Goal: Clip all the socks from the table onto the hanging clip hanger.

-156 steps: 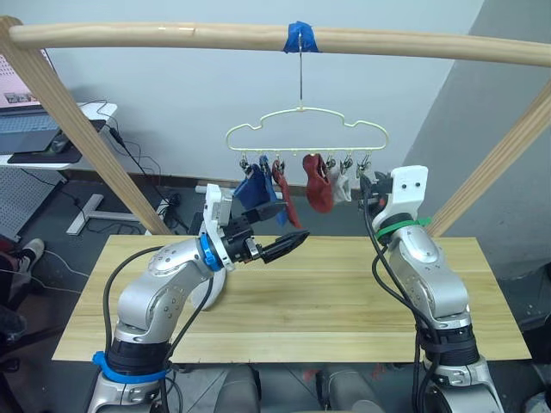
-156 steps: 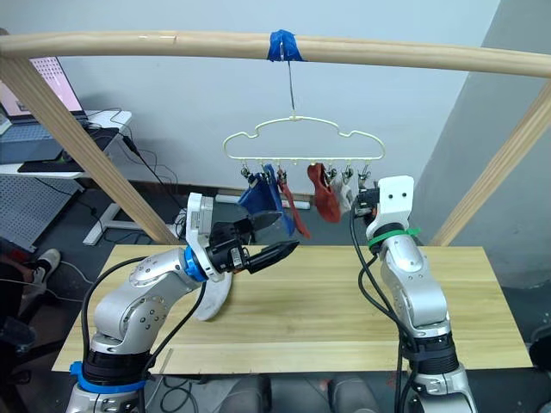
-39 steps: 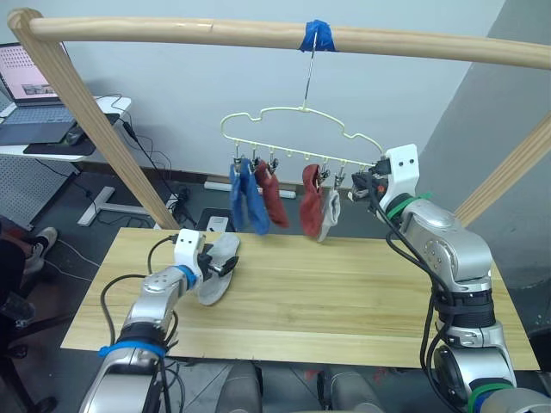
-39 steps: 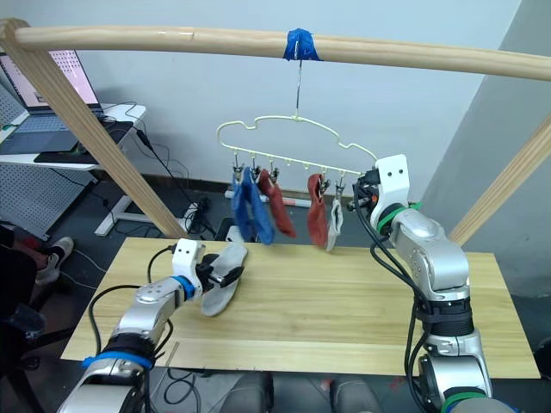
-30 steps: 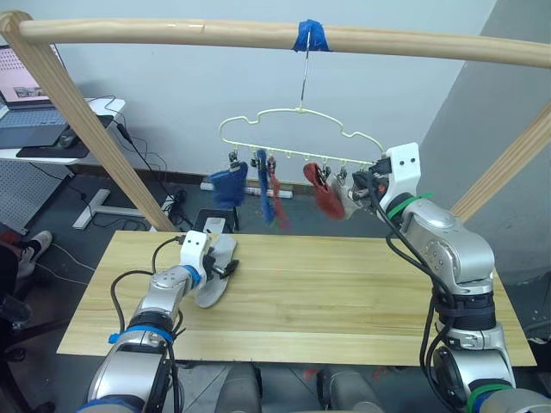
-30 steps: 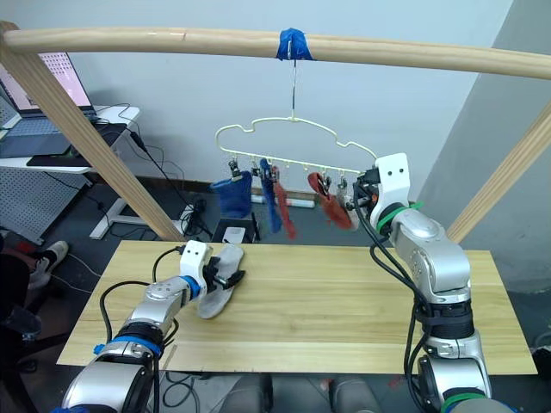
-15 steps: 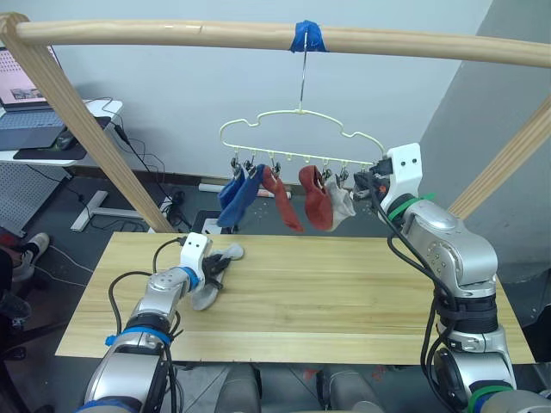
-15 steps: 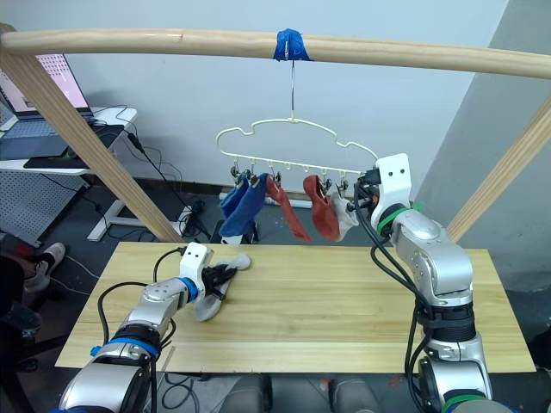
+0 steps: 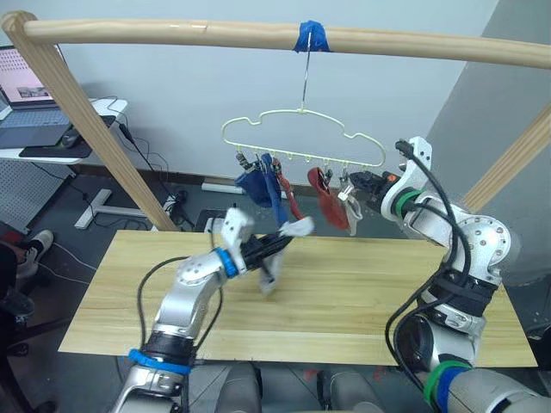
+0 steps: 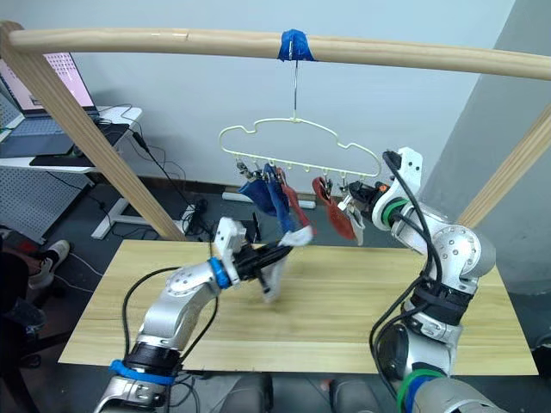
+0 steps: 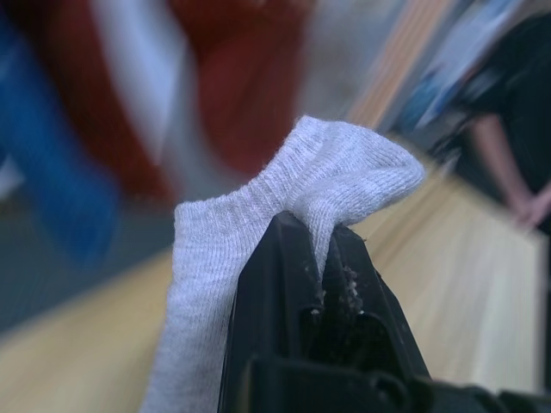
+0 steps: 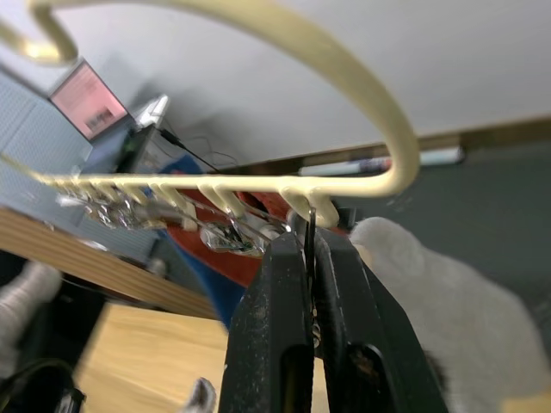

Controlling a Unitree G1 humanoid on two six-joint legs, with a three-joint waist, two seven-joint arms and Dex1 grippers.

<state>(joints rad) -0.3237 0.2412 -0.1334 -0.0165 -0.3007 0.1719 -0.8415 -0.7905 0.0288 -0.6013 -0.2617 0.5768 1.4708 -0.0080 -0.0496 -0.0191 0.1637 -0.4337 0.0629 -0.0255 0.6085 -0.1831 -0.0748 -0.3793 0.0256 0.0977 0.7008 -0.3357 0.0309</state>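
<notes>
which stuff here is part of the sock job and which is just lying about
Job: light grey sock in the left gripper; clip hanger with clipped socks; right gripper on a clip; table.

Lying about: laptop, side desk, floor cables.

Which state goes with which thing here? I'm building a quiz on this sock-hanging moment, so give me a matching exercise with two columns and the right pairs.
Column one:
1. light grey sock
2. blue socks
3. table
4. right gripper

Column two:
A. bare light wooden planks under the arms
B. shut on a clip at the end of the clip hanger
C. pinched in the left gripper, lifted off the wood
D. already hanging from clips near the hanger's left end

Pairs: 1-C, 2-D, 3-A, 4-B
</notes>
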